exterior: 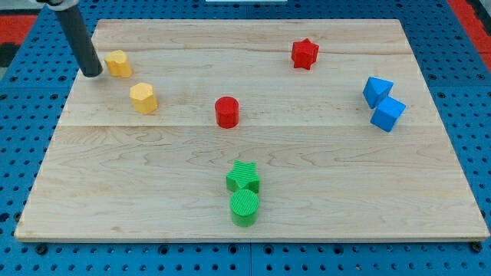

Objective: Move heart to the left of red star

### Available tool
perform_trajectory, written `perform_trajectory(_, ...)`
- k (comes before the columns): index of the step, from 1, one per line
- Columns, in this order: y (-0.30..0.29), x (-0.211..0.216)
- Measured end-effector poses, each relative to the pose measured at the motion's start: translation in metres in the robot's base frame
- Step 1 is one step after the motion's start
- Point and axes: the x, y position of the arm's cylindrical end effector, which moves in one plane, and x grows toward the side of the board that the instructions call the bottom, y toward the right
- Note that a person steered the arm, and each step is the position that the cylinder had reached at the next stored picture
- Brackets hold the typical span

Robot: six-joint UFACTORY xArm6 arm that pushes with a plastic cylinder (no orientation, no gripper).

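The yellow heart lies near the board's top left corner. My tip rests on the board just left of the heart, very close to it or touching it; I cannot tell which. The rod rises to the view's top left. The red star lies far to the right, near the board's top edge.
A yellow pentagon-like block sits below and right of the heart. A red cylinder is near the centre. A green star touches a green cylinder below it. Two blue blocks sit together at the right.
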Motion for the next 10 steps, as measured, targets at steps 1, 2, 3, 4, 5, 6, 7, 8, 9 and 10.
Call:
perform_trajectory(1, 0.026, -0.015)
perform_trajectory(2, 0.061, -0.015)
perform_trajectory(3, 0.063, -0.006)
perform_trajectory(4, 0.095, -0.002)
perform_trajectory(5, 0.119, 0.001)
perform_trajectory(6, 0.153, -0.002)
perform_trajectory(7, 0.194, -0.013)
perform_trajectory(8, 0.189, 0.025)
perform_trajectory(9, 0.132, 0.04)
perform_trajectory(10, 0.072, 0.06)
